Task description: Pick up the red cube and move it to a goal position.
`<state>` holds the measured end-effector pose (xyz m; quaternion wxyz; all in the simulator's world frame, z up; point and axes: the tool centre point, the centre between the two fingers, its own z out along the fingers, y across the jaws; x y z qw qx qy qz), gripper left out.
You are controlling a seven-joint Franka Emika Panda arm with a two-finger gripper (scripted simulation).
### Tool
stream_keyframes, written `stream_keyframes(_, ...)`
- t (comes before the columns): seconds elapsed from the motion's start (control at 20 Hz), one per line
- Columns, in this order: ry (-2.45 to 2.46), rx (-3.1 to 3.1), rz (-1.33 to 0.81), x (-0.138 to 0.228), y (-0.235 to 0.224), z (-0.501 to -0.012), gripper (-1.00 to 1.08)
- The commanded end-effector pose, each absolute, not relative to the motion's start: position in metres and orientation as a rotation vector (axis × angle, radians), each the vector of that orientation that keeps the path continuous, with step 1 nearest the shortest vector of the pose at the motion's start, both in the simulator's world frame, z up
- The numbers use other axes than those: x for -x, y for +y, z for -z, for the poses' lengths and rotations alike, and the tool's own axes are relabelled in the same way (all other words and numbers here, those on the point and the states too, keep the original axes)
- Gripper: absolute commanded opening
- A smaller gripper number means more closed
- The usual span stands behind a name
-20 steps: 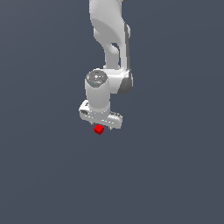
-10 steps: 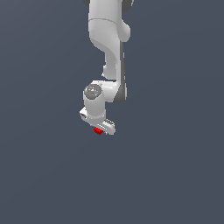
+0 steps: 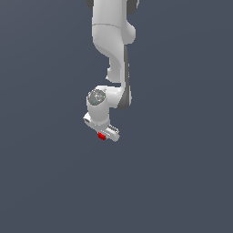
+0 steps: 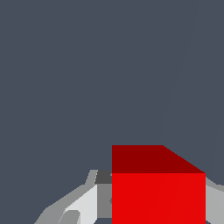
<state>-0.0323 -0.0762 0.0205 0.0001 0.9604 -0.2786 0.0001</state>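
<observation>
Items: one tiny plain bright red cube, one white robot gripper, fingers clamped on cube. Since half-second-earlier frame: gripper almost unmoved, cube at wrist's 6 o'clock as before.

A flat, dark grey-blue floor fills both views, plain and unmarked on every side of the gripper. Only a faint slanting change of shade shows in it, in the wrist view. The cube sits up between the gripper's fingers; whether it touches the floor cannot be told.
</observation>
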Motion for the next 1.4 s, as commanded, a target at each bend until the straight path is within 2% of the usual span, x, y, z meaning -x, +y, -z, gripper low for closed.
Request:
stream_keyframes(0.0,-0.877,-3.016,0.0,0.032,-0.077,-0.02,-1.0)
stream_keyframes(0.65,-0.876,-3.017,-0.001,0.021,-0.075,-0.034,-1.0)
stream_keyframes(1.35,-0.876,-3.016,-0.001,-0.043,-0.07,-0.114,-1.0)
